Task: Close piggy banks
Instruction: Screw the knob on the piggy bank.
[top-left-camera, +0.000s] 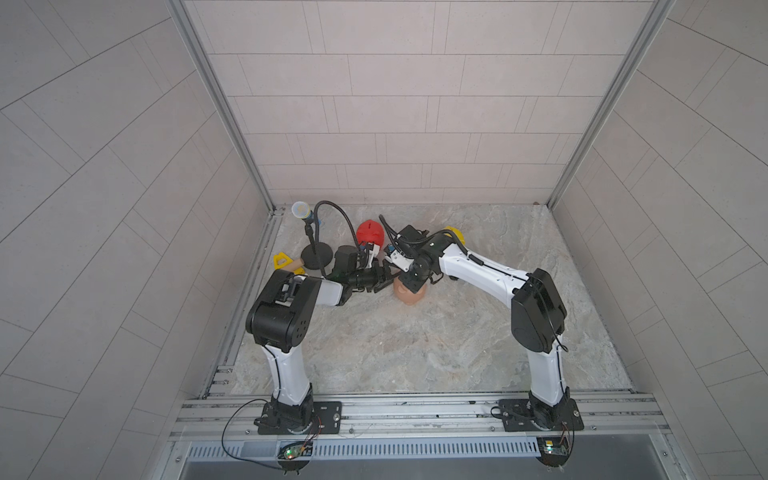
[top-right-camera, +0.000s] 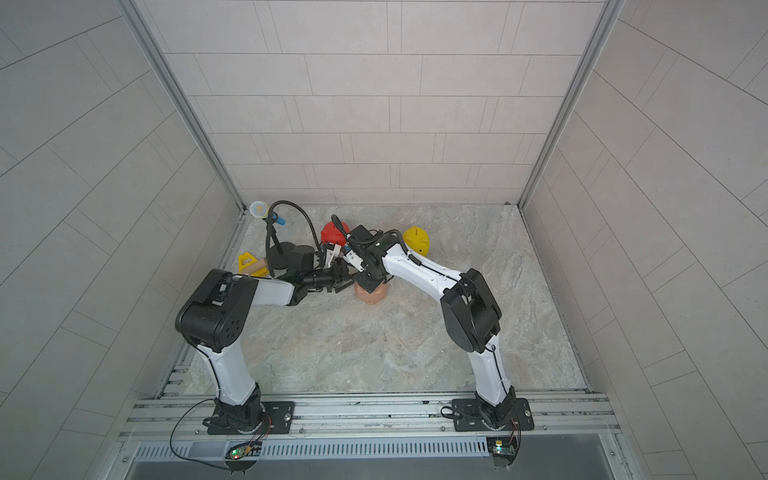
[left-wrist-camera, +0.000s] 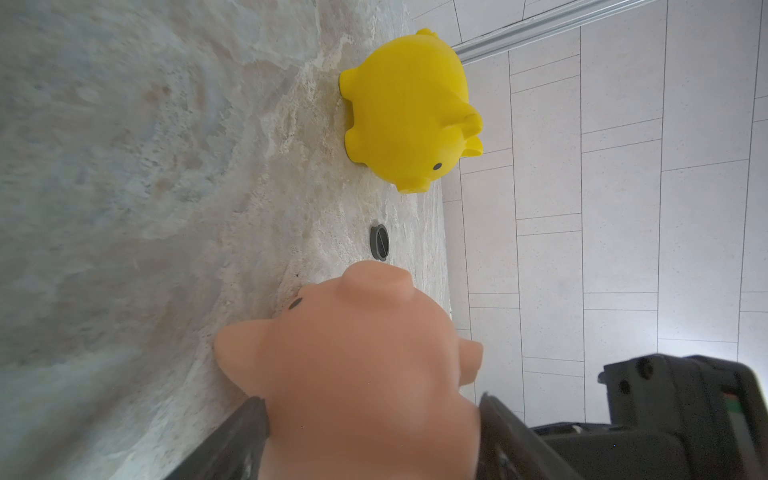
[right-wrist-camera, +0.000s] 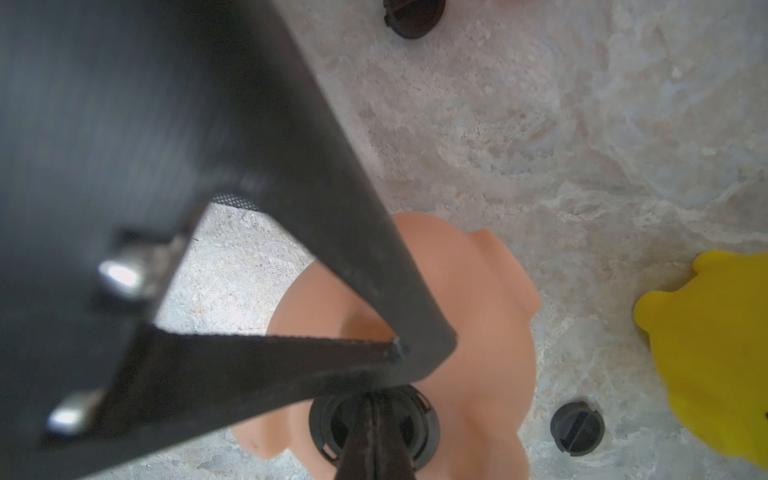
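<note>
The peach-pink piggy bank (top-left-camera: 409, 297) (top-right-camera: 370, 296) lies belly up mid-table. My left gripper (left-wrist-camera: 370, 405) (top-left-camera: 388, 283) has a finger against each of its flanks. A black plug (right-wrist-camera: 419, 424) sits in its belly hole, and my right gripper (right-wrist-camera: 372, 401) points down with its jaws shut on the plug's middle. The red piggy bank (top-left-camera: 370, 232) (top-right-camera: 332, 235) stands behind the arms. The yellow piggy bank (top-right-camera: 417, 239) (left-wrist-camera: 409, 108) stands at the back right. A loose black plug (right-wrist-camera: 577, 428) (left-wrist-camera: 379, 242) lies between the peach and yellow pigs. A second loose plug (right-wrist-camera: 411, 16) lies further off.
A lamp (top-left-camera: 305, 212) on a stand with a round black base (top-left-camera: 316, 257) stands at the back left. A yellow triangular toy (top-left-camera: 282, 262) with a wooden handle lies beside it. Tiled walls close the table on three sides.
</note>
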